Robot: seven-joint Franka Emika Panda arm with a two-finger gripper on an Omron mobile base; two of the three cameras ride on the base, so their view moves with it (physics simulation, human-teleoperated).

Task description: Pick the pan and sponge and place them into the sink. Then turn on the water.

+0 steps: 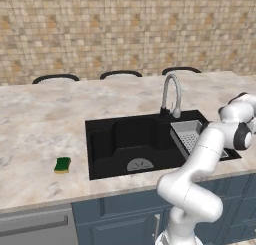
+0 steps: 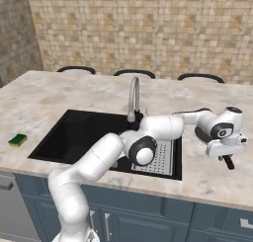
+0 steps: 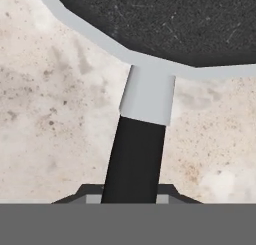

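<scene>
One pan (image 3: pixel 165 24), one sponge (image 1: pixel 62 164), one sink (image 1: pixel 100 139); gripper (image 3: pixel 134 196) pinching pan handle in hand view.

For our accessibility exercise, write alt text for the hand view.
The gripper is shut on the pan's black handle, which runs up through a grey collar to the dark pan with its grey rim, resting on a speckled beige counter.

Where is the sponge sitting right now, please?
The sponge lies flat on the counter left of the sink, near the front edge, apart from the basin.
</scene>
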